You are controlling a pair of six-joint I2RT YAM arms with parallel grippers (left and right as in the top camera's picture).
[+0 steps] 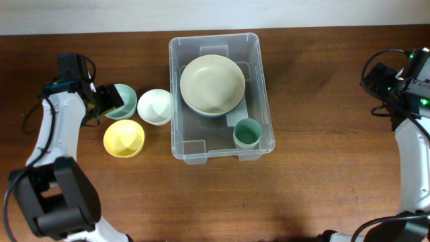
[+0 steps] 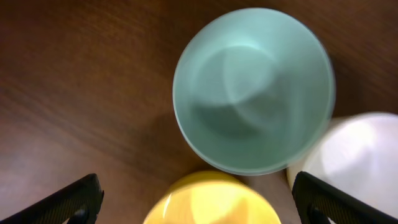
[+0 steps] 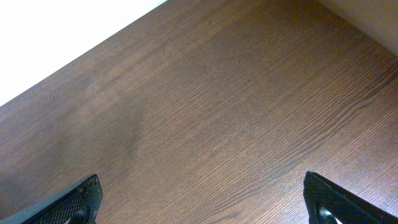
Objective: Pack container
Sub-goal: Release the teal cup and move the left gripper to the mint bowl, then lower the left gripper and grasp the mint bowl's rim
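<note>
The clear container (image 1: 176,101) stands mid-table in the overhead view. Inside it lie a large pale green bowl (image 1: 212,84) and a small teal cup (image 1: 246,132). To its left sit a teal bowl (image 1: 124,101), a white bowl (image 1: 155,106) and a yellow bowl (image 1: 123,138). My left gripper (image 1: 107,101) hovers open by the teal bowl's left edge. In the left wrist view the teal bowl (image 2: 254,90) is ahead, with the yellow bowl (image 2: 211,199) between the spread fingers of the left gripper (image 2: 198,196). My right gripper (image 3: 202,196) is open over bare wood.
The white bowl (image 2: 360,155) touches the teal one on its right side. The right arm (image 1: 396,84) stays at the table's far right edge, well away from the container. Brown wooden table (image 1: 322,175) surrounds everything.
</note>
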